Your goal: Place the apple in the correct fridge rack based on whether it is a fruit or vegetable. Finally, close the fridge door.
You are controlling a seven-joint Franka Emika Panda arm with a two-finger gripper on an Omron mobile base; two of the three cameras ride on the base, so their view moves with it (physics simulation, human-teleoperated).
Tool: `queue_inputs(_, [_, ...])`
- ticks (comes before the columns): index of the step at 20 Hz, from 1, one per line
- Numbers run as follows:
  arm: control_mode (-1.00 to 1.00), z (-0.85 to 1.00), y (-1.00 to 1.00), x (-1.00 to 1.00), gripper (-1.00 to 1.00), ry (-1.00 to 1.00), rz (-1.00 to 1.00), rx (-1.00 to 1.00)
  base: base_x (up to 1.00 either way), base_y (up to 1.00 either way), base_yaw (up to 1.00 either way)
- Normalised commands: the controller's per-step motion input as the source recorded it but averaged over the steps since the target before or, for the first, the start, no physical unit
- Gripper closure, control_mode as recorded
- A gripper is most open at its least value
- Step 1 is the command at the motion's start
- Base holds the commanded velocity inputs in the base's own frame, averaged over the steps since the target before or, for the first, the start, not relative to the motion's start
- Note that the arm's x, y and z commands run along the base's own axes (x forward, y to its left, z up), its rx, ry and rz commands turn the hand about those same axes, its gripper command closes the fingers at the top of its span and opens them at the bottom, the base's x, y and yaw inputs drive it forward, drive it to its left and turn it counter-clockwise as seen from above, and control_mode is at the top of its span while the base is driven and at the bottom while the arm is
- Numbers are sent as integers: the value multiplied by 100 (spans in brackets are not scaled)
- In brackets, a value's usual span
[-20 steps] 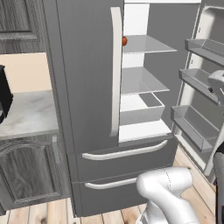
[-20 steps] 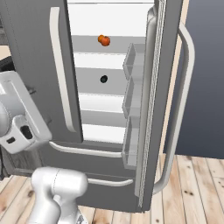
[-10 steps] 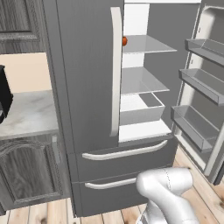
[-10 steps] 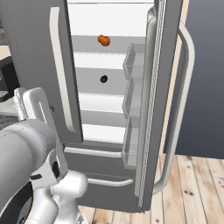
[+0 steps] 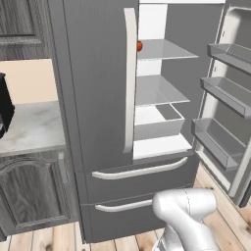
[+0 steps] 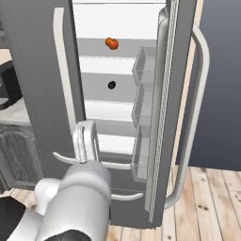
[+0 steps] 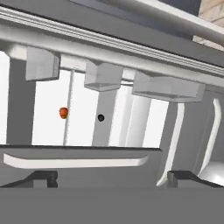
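apple [image 6: 112, 43] sitting on the top fridge rack [image 5: 164, 50], around 12 o'clock in the right base view | jaws [image 7: 111, 177] spread wide, nothing in them | right fridge door [image 6: 176, 94] hanging open, left one shut

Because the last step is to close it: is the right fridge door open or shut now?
Open. The right fridge door stands swung out, its bins facing the room, and the apple shows inside on the top fridge rack.
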Motion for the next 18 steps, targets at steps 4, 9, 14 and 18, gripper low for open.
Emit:
queue_inputs(4, [-100, -4, -95, 23, -100, 0, 0, 23, 0, 0, 0])
queue_inputs(9, [-100, -4, -93, 19, -100, 0, 0, 20, 0, 0, 0])
queue_inputs(14, [-100, -10, -82, 36, -100, 0, 0, 18, 0, 0, 0])
queue_inputs(18, [-100, -17, -70, 56, -100, 0, 0, 16, 0, 0, 0])
